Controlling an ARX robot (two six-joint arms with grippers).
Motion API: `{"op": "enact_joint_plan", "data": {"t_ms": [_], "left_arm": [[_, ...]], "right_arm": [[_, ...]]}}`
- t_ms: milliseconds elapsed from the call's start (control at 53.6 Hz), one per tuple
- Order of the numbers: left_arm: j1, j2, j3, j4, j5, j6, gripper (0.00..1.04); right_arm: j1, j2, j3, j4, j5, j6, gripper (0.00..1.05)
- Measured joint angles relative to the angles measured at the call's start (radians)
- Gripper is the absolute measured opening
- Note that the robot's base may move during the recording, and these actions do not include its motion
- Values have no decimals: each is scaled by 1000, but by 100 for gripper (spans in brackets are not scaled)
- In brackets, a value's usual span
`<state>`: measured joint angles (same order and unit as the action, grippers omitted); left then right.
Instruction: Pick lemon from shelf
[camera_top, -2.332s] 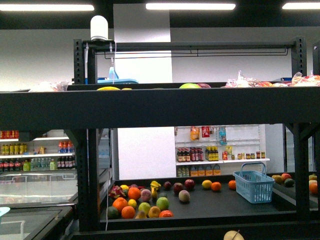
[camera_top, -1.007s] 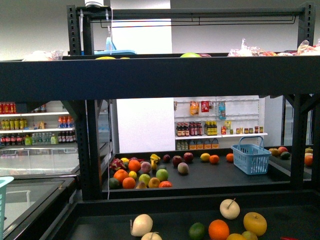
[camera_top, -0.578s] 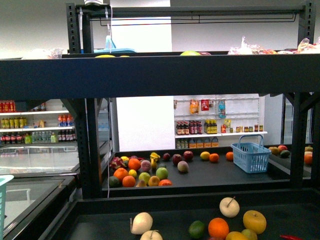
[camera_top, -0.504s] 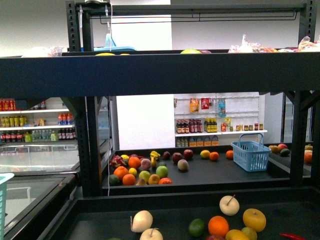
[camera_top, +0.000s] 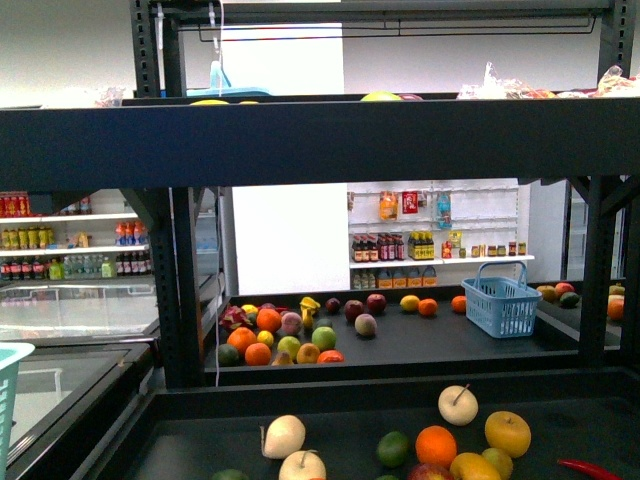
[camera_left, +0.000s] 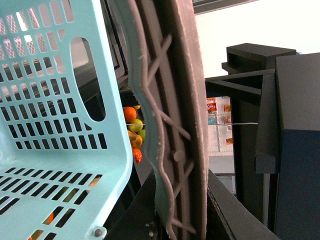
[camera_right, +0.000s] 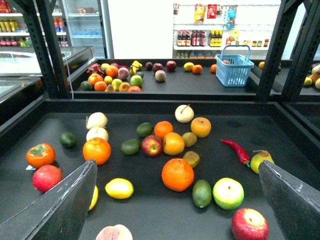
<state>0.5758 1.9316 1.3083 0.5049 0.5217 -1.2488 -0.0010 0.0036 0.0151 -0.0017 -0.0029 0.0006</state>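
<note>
- Yellow lemon (camera_right: 119, 188) is seen lying on the lower tray of the black shelf (camera_top: 320, 140), among mixed fruit, near an orange (camera_right: 97, 150).
- Right gripper (camera_right: 177, 166) is held over that tray, jaws wide apart.
- Left gripper (camera_left: 170, 150) is seen against a pale blue basket (camera_left: 60, 125); its jaw state cannot be told.

The left finger (camera_left: 187, 115) was grey-brown with criss-cross ribs and a pale wavy edge, while the right fingers (camera_right: 60, 207) were plain dark-grey wedges.
</note>
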Motion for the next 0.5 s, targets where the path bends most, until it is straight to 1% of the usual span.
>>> {"op": "enact_joint_plan", "data": {"t_ms": [243, 373, 504], "left_arm": [[-2, -45, -43, 6, 34, 20, 14], [-16, -117, -93, 4, 89, 58, 12], [-53, -210, -136, -18, 146, 82, 10]], "right_arm": [[0, 0, 0, 0, 0, 0, 97], [0, 0, 0, 0, 0, 0, 97], [0, 0, 0, 0, 0, 0, 97]]}}
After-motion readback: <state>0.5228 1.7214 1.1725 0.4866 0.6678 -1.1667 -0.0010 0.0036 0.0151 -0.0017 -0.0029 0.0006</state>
